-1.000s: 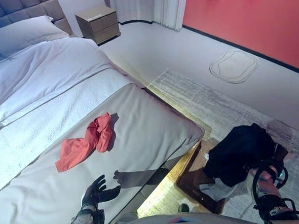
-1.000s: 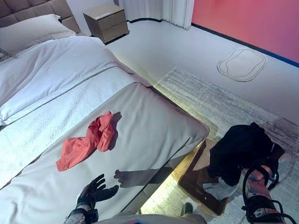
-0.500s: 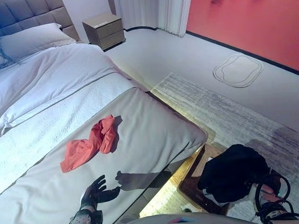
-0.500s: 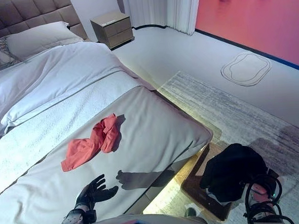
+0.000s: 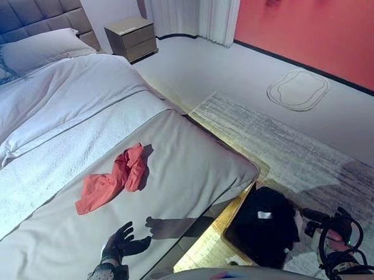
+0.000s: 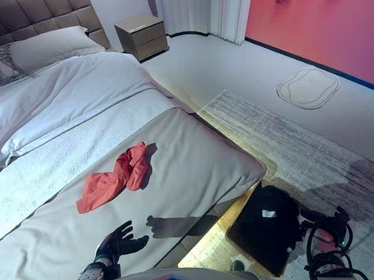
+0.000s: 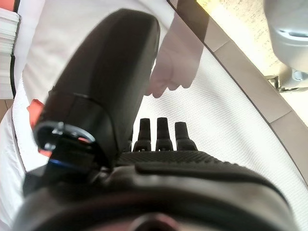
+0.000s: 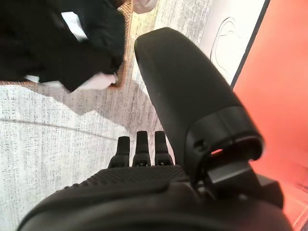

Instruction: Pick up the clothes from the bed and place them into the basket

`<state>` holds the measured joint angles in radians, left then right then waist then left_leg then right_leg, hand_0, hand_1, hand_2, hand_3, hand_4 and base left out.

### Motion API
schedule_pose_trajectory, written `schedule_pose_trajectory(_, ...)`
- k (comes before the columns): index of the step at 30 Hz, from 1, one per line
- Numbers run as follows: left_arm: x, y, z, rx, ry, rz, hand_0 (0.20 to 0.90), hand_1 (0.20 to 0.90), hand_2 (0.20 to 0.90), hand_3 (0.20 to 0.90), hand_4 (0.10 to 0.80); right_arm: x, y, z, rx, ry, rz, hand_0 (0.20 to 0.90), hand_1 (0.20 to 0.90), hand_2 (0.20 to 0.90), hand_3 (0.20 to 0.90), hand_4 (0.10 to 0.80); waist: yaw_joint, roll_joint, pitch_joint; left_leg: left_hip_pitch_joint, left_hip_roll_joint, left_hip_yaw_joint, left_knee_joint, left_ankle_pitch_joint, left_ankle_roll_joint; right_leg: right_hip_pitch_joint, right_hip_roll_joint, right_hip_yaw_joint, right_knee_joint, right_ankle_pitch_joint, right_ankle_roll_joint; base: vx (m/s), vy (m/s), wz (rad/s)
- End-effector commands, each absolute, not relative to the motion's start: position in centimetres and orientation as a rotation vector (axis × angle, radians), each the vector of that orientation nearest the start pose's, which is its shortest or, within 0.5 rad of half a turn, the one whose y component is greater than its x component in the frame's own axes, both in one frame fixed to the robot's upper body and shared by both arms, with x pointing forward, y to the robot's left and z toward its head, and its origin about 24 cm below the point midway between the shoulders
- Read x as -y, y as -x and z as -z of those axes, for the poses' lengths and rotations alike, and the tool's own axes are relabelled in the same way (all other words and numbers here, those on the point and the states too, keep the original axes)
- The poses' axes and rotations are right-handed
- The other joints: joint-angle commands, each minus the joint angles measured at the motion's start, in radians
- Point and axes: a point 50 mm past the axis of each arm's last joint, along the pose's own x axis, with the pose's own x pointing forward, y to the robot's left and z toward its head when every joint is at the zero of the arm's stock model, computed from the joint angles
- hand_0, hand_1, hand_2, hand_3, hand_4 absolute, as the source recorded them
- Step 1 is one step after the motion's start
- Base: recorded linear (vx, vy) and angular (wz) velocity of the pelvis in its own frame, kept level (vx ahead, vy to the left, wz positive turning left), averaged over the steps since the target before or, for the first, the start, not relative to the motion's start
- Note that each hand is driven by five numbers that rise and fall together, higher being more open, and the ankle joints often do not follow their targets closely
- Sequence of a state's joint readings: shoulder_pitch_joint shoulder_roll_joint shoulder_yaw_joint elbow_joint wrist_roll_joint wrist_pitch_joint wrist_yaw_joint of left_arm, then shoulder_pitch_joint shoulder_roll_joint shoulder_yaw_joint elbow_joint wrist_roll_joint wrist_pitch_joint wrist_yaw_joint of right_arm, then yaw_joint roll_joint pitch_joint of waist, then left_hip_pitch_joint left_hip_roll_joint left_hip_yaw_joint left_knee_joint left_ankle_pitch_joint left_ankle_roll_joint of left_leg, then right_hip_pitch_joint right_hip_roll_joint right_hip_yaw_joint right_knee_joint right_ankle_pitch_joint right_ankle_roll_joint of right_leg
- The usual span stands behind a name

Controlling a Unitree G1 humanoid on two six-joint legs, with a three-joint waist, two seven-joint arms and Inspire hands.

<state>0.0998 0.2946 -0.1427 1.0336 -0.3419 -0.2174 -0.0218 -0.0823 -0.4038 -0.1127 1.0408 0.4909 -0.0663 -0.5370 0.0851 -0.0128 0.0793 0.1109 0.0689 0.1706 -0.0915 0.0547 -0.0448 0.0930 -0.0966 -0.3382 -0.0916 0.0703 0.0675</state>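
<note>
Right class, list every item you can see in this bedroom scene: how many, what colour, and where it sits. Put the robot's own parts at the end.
Bed: one, grey cover, white duvet, filling the left.
Pillow: one, white, at the headboard.
Headboard: one, grey padded, far left.
Red garment: one, crumpled on the bed's near end.
Black garment: one, lying in the basket.
Basket: one, brown, on the floor beside the bed.
Nightstand: one, brown, beside the bed's head.
Rug: one, grey, on the floor.
Curtain: one, white, far corner.
Wall: one, red, right.
Left hand: one, dark, fingers straight, above the bed.
Right hand: one, dark, fingers straight, beside the basket.
</note>
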Motion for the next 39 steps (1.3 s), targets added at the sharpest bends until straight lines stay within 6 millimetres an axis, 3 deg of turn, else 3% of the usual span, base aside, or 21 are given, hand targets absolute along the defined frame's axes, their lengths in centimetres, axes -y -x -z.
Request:
schedule_pose_trajectory(1, -26.0, -13.1, 12.8, -0.807, -0.106, -0.172, 0.9, 0.9, 0.9, 0.9, 0.8, 35.3, -17.8, 6.2, -0.584, 0.093, 1.075, 0.9, 0.9, 0.9, 0.9, 0.8, 0.015, -0.014, -0.016, -0.009, -0.062, -0.036, 0.004, -0.086, 0.042, 0.029, 0.004, 0.039, 0.054, -0.055, 0.03, 0.0, 0.0, 0.0)
schedule_pose_trajectory(15, -26.0, -12.3, 13.0, -0.815, -0.086, -0.207, 0.9, 0.9, 0.9, 0.9, 0.8, 34.3, -19.8, 5.3, -0.519, 0.147, 0.946, 0.9, 0.9, 0.9, 0.9, 0.8, 0.047, -0.022, -0.006, -0.009, -0.063, -0.069, 0.004, -0.079, 0.034, 0.047, 0.013, 0.022, 0.043, -0.061, 0.02, -0.001, -0.007, 0.03)
schedule_pose_trajectory(21, -25.7, -11.3, 13.4, -0.835, -0.073, -0.226, 0.9, 0.9, 0.9, 0.9, 0.8, 32.8, -23.2, 3.2, -0.42, 0.211, 0.796, 0.9, 0.9, 0.9, 0.9, 0.8, 0.085, -0.022, 0.003, -0.026, -0.055, -0.095, 0.004, -0.061, 0.02, 0.059, 0.021, -0.004, 0.03, -0.064, 0.01, 0.003, -0.007, 0.15)
schedule_pose_trajectory(22, -25.6, -11.1, 13.5, -0.843, -0.074, -0.22, 0.9, 0.9, 0.9, 0.9, 0.8, 32.5, -23.8, 2.8, -0.398, 0.221, 0.762, 0.9, 0.9, 0.9, 0.9, 0.8, 0.085, -0.022, 0.005, -0.026, -0.047, -0.071, 0.004, -0.058, 0.015, 0.059, 0.021, -0.015, 0.03, -0.064, 0.009, 0.002, 0.061, 0.27)
schedule_pose_trajectory(25, -25.2, -11.7, 13.4, -0.846, -0.092, -0.156, 0.9, 0.9, 0.9, 0.9, 0.8, 32.3, -24.5, 1.5, -0.347, 0.255, 0.718, 0.9, 0.9, 0.9, 0.9, 0.8, 0.047, -0.022, 0.025, -0.011, 0.017, 0.154, 0.028, -0.026, -0.018, 0.058, 0.007, -0.09, 0.058, -0.067, 0.008, -0.025, 0.137, 0.5)
schedule_pose_trajectory(26, -24.9, -12.4, 13.3, -0.839, -0.091, -0.142, 0.9, 0.9, 0.9, 0.9, 0.8, 32.5, -24.8, 0.8, -0.31, 0.279, 0.674, 0.9, 0.9, 0.9, 0.9, 0.8, 0.038, -0.023, 0.042, -0.027, 0.031, 0.187, 0.039, -0.016, -0.026, 0.056, -0.006, -0.116, 0.083, -0.077, 0.009, -0.062, 0.222, 1.15)
schedule_pose_trajectory(29, -24.8, -12.7, 13.3, -0.828, -0.082, -0.157, 0.9, 0.9, 0.9, 0.9, 0.8, 32.1, -26.0, -0.2, -0.263, 0.332, 0.561, 0.9, 0.9, 0.9, 0.9, 0.8, 0.044, -0.016, 0.049, -0.048, 0.02, 0.176, 0.02, -0.009, -0.015, 0.042, -0.027, -0.127, 0.127, -0.09, 0.018, 0.015, 0.214, 0.89)
schedule_pose_trajectory(34, -26.1, -12.9, 12.5, -0.789, -0.079, -0.197, 0.9, 0.9, 0.9, 0.9, 0.8, 30.6, -28.0, -1.4, -0.244, 0.496, 0.315, 0.9, 0.9, 0.9, 0.9, 0.8, 0.066, -0.015, 0.032, -0.031, -0.024, 0.172, 0.004, -0.036, 0.034, 0.016, -0.086, -0.133, 0.289, -0.064, 0.054, 0.135, 0.207, 0.3)
schedule_pose_trajectory(35, -26.7, -13.2, 12.1, -0.777, -0.09, -0.198, 0.9, 0.9, 0.9, 0.9, 0.8, 29.8, -28.5, -1.5, -0.241, 0.519, 0.252, 0.9, 0.9, 0.9, 0.9, 0.8, 0.069, -0.015, 0.034, -0.032, -0.04, 0.162, 0.006, -0.042, 0.052, -0.019, -0.126, -0.115, 0.408, -0.024, 0.072, 0.118, 0.246, 0.62)
schedule_pose_trajectory(37, -26.9, -14.0, 11.7, -0.756, -0.114, -0.186, 0.9, 0.9, 0.9, 0.9, 0.8, 28.8, -28.7, -1.4, -0.222, 0.592, 0.18, 0.9, 0.9, 0.9, 0.9, 0.8, 0.067, 0.005, 0.049, -0.036, -0.042, 0.13, 0.007, -0.054, 0.078, -0.145, -0.208, -0.056, 0.662, 0.059, 0.097, 0.069, 0.19, 0.66)
schedule_pose_trajectory(39, -27.0, -14.3, 11.5, -0.752, -0.139, -0.184, 0.9, 0.9, 0.9, 0.9, 0.8, 28.3, -28.8, -1.2, -0.218, 0.658, 0.137, 0.9, 0.9, 0.9, 0.9, 0.8, 0.055, 0.01, 0.065, -0.037, -0.038, 0.095, 0.004, -0.056, 0.08, -0.218, -0.19, 0.02, 0.705, 0.072, 0.097, 0.052, -0.03, 0.5)
